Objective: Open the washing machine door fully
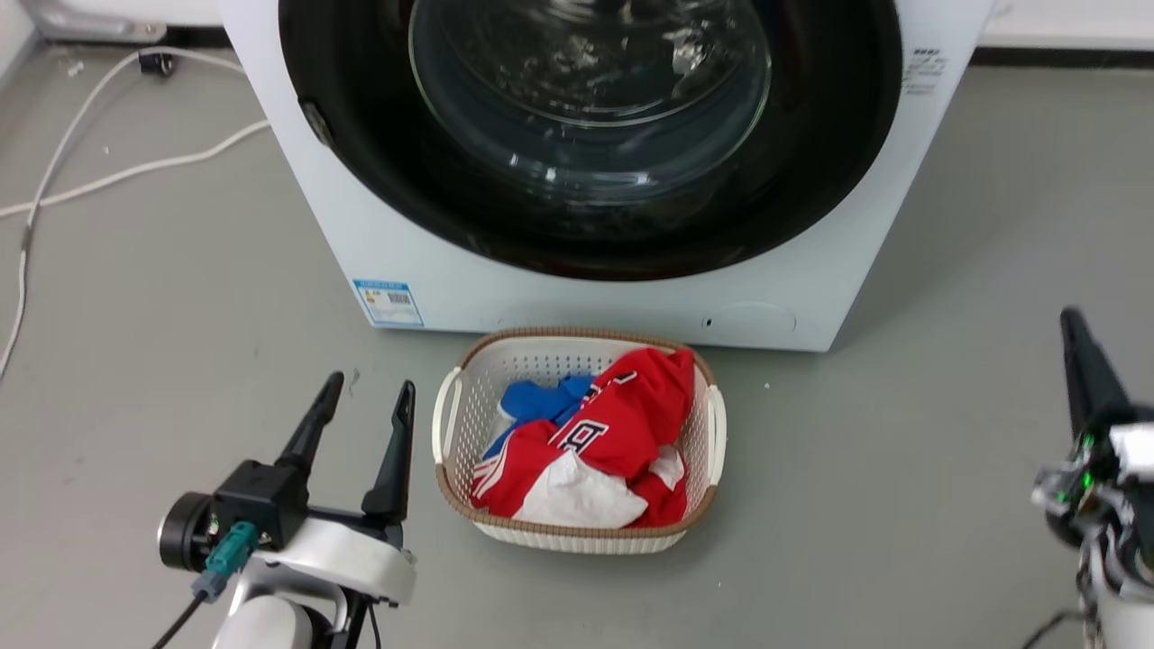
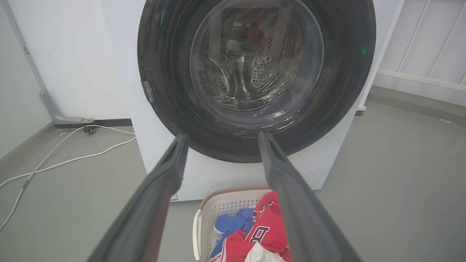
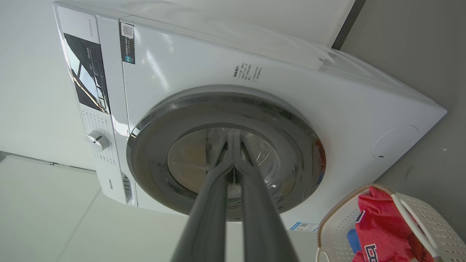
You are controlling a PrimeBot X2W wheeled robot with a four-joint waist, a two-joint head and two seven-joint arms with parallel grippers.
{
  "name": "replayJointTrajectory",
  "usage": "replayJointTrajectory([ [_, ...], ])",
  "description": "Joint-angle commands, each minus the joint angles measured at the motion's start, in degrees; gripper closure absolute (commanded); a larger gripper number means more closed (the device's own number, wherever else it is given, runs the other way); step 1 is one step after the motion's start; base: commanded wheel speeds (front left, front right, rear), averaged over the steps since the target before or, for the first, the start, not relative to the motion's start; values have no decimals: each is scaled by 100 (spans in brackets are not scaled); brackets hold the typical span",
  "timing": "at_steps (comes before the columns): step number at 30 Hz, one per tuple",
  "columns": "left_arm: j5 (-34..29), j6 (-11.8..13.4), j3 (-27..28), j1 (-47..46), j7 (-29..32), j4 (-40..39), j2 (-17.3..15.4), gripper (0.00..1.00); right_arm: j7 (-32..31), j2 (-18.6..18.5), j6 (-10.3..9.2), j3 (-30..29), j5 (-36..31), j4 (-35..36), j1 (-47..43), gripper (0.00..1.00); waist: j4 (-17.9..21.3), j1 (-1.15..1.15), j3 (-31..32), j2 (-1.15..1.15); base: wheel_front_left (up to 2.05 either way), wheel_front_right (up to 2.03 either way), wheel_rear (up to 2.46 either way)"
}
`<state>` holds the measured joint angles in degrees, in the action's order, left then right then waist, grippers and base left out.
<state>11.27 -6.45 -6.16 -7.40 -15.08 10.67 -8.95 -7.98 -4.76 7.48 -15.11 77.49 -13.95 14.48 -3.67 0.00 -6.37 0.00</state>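
Jaws on your left gripper (image 1: 371, 383) gape wide, right gripper (image 3: 231, 135) is pinched tight on nothing; washing machine door (image 1: 838, 162) sits flush, well apart from both

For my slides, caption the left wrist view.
Open left gripper faces the closed washing machine door, laundry basket below.

Washing machine door (image 1: 590, 135) closed, laundry basket (image 1: 586, 538) in front

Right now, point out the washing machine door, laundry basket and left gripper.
washing machine door (image 1: 577, 239), head view, lower black ring.
laundry basket (image 1: 523, 361), head view, bare far wall.
left gripper (image 1: 371, 383), head view, between fingertips.
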Motion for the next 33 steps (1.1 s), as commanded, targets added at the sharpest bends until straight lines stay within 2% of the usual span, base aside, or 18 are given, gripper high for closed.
replayJointTrajectory([
  [1, 14, -9, 17, -88, -12, -41, -41, 0, -40, -40, 3, -44, -64, -98, 207, 100, -44, 0, -184, 0, 0, 0, 0],
  [9, 155, -72, 8, -410, -12, -329, -183, 0, -692, -134, 3, -598, -455, -1586, 2121, 100, -145, 0, -884, 0, 0, 0, 0],
  [19, 311, -97, -91, -813, -12, -663, -299, 0, -1134, -478, 3, -1236, -1734, -3458, 4656, 100, -349, 0, -1652, 0, 0, 0, 0],
  [26, 394, -104, -164, -1000, -12, -785, -361, 0, -1366, -637, 3, -1388, -2825, -4295, 5919, 100, -430, 0, -1963, 0, 0, 0, 0],
  [33, 433, -100, -263, -1085, -12, -830, -363, 0, -1617, -665, 3, -1595, -3634, -4879, 6653, 100, -473, 0, -2125, 0, 0, 0, 0],
])
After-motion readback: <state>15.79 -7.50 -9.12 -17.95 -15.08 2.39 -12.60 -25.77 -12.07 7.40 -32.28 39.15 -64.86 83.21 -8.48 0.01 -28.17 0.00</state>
